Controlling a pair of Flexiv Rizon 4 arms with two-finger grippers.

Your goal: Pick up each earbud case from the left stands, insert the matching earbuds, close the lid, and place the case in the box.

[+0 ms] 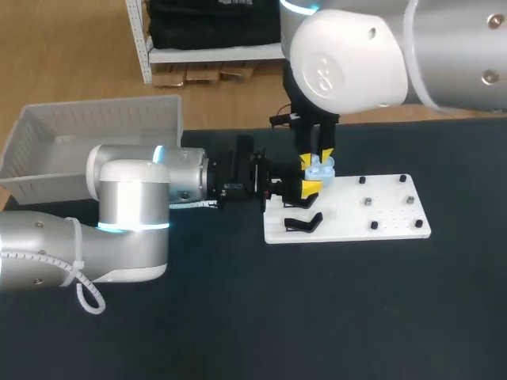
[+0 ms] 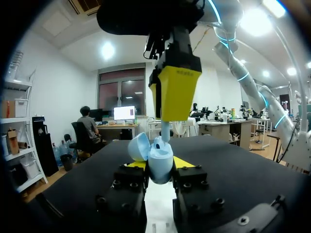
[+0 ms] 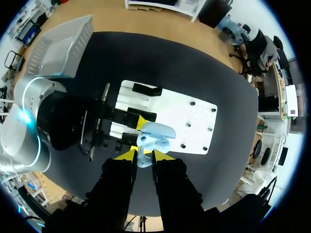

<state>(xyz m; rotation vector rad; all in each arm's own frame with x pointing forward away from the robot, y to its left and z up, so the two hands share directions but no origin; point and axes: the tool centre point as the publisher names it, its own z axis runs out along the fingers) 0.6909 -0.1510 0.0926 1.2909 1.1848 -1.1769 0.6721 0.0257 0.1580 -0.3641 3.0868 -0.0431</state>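
A table [image 1: 317, 317] covered in dark, almost black material spreads out in front of me. A flat white board [image 1: 396, 218] lies on it, just right of the middle, with black stands [image 1: 303, 224] at its left end and small dark pegs dotted over the rest. A pale grey, open-topped plastic box [image 1: 103, 119] sits at the far left corner.

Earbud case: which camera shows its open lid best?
Left wrist view: the earbud case sits close, lid tipped open. Right wrist view shows it from above; head view, just a small blue patch at the right gripper.
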